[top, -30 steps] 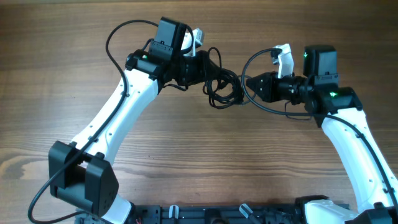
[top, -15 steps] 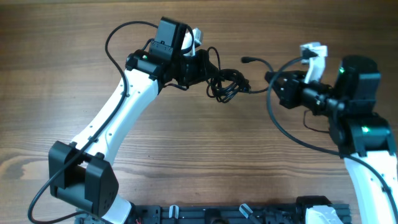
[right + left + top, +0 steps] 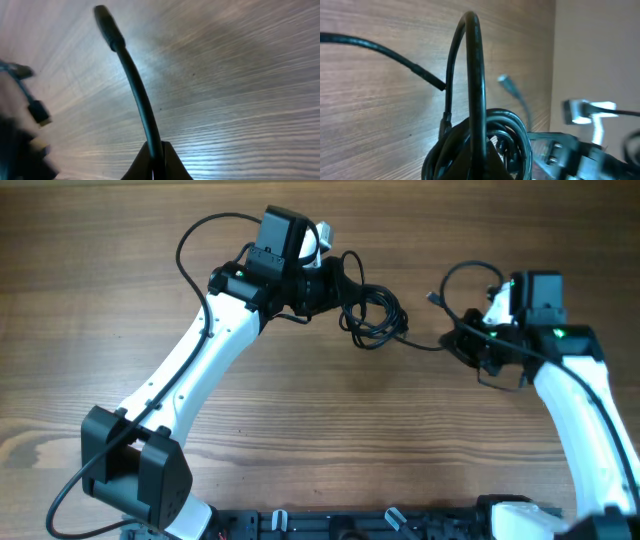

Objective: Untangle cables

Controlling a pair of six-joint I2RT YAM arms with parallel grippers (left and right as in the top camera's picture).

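The cables (image 3: pixel 372 315) bunch near the middle of the table. The left gripper (image 3: pixel 345 288) clamps them. The right gripper (image 3: pixel 458 344) is pinched tight on one cable stretched toward the right edge.

Two robot arms (image 3: pixel 190 370) at one bench (image 3: pixel 350 440). One tangled bundle of black cables (image 3: pixel 372 320), strands too knotted to count.

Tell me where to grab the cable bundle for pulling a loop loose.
Take the outer loop on the side of the bundle away from the left gripper, coming from the right and pinching across it. There the coils spread apart; elsewhere they bunch tightly.
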